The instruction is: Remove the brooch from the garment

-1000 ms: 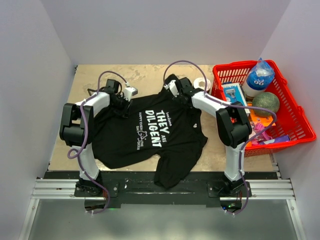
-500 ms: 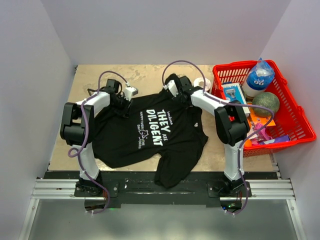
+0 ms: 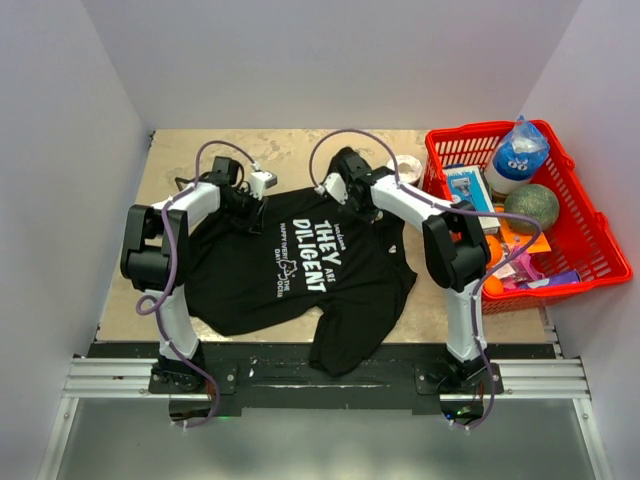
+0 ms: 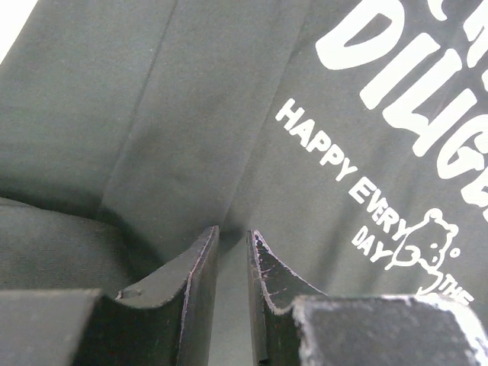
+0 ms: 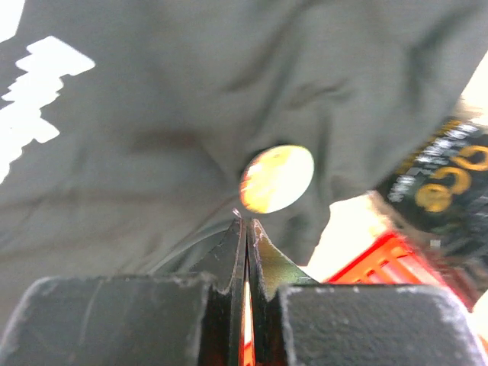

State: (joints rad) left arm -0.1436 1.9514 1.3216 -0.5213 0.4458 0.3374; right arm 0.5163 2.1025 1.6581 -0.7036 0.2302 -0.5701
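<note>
Lying spread on the one table [image 3: 200,150], the single garment [image 3: 250,285], a black T-shirt, shows one block of white lettering [image 3: 318,245] turned sideways in the top view. Two arms reach over it, one gripper each. The left gripper [image 4: 232,231] sits at the shirt's far left corner. Its two fingers [image 4: 200,263] are drawn close with only a narrow slit between them. A ridge of cloth runs straight into that slit, but the gripper is part open with nothing pinched in it, with the smaller printed lines just to the right of the tips. The right gripper [image 5: 245,221] is at the shirt's far edge, to the right of the lettering. Its two fingers are pressed flat together, and nothing can be seen caught between them. Just beyond its tips one round, yellowish, blurred patch [image 5: 277,179] stands out against the dark cloth; it looks to be the brooch. The brooch can be picked out against the black fabric in the right wrist view, so its place on the garment is clear. To the right of the shirt stands one red basket [image 3: 596,280], holding one clear bottle [image 3: 518,155] with a blue label, one green ball [image 3: 531,207] and several smaller items too jumbled to count. One white roll [image 3: 404,166] lies on the table between the right gripper and the basket.
</note>
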